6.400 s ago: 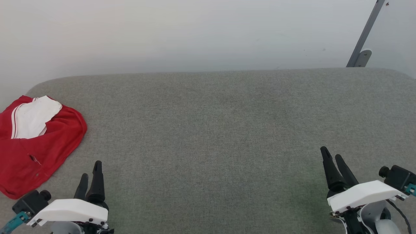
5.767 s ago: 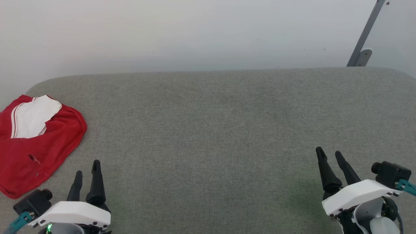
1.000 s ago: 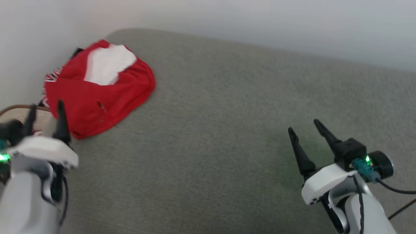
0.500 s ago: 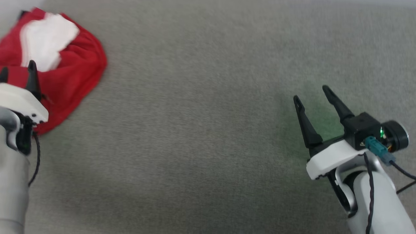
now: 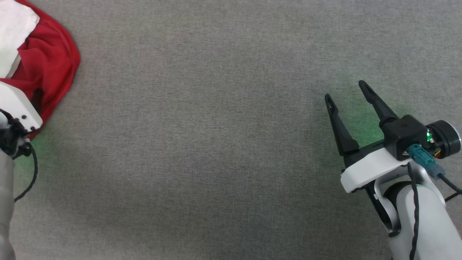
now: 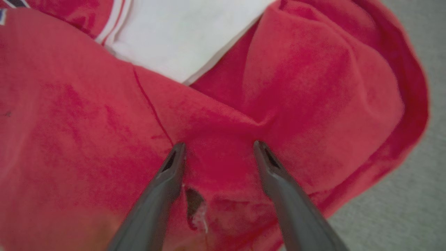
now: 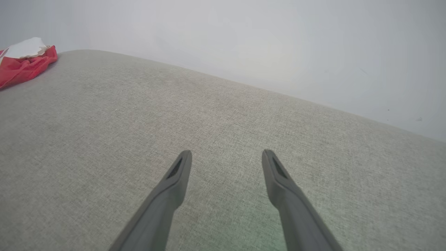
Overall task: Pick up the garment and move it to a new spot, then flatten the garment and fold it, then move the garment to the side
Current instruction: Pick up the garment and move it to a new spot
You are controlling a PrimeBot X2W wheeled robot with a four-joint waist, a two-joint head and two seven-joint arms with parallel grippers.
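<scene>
Garment (image 6: 313,87) beneath my left gripper (image 6: 218,144)

I hold that gripper spread at the crumpled red cloth, which is bunched on the grey cushion (image 5: 216,126). Beyond lies its white sleeve end (image 6: 181,35); lettering (image 6: 10,3) past that is cut off, unreadable. My right gripper (image 5: 345,90), also spread, hangs well apart from the garment.

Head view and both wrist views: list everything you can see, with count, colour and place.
garment: one, red with a white panel, crumpled at the left edge of the surface
surface: one, grey woven fabric, under everything
wall: one, pale grey, behind the surface's far edge
left end effector: one, dark fingers, open, tips at the garment's red folds; contact unclear
right end effector: one, dark fingers on a white mount, open, over bare surface at the right, far from the garment
</scene>
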